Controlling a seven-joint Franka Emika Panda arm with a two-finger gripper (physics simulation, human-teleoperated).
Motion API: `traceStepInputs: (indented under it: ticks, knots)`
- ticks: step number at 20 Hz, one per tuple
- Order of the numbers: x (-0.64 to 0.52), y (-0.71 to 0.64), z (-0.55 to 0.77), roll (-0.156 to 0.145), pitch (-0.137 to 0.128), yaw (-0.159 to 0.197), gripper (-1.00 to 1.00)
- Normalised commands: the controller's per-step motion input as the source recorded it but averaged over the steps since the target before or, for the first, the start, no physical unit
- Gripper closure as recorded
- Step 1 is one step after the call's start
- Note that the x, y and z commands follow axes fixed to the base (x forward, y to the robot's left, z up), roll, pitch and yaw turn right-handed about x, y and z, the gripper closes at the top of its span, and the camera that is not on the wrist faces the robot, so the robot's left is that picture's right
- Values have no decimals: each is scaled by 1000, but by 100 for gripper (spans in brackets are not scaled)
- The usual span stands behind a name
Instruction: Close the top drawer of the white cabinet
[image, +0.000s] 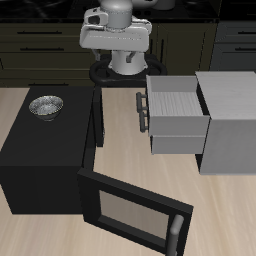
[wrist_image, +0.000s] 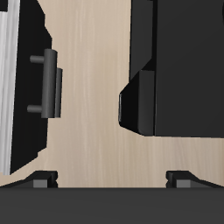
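The white cabinet (image: 232, 120) stands on the table, and its top drawer (image: 178, 112) is pulled far out toward the black box. The drawer's small grey bar handle (image: 141, 108) faces the gap between the two units. In the wrist view the handle (wrist_image: 45, 83) sticks out from the drawer's shaded front panel (wrist_image: 28, 96). My gripper (image: 127, 66) hangs high near the robot's base, behind the gap and apart from the drawer. In the wrist view my gripper (wrist_image: 109, 181) is open and empty, with its fingertips (wrist_image: 39, 181) spread wide.
A black box unit (image: 45, 150) stands across from the drawer, and its windowed door (image: 135, 212) is swung open toward the table's front edge. A metal bowl (image: 46, 105) sits on top of it. A strip of bare wood (image: 120, 135) lies between the box and the drawer. Dark cabinets line the back.
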Motion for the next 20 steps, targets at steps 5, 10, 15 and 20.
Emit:
traceStepInputs:
  ticks: [5, 10, 15, 20]
  knots:
    - [140, -63, 23, -10, -8, 171, -100]
    - [168, 54, -75, 4, 12, 250, -100]
    - [157, 5, -80, -37, 29, 195, -100]
    - [135, 64, 6, 17, 31, 231, -100]
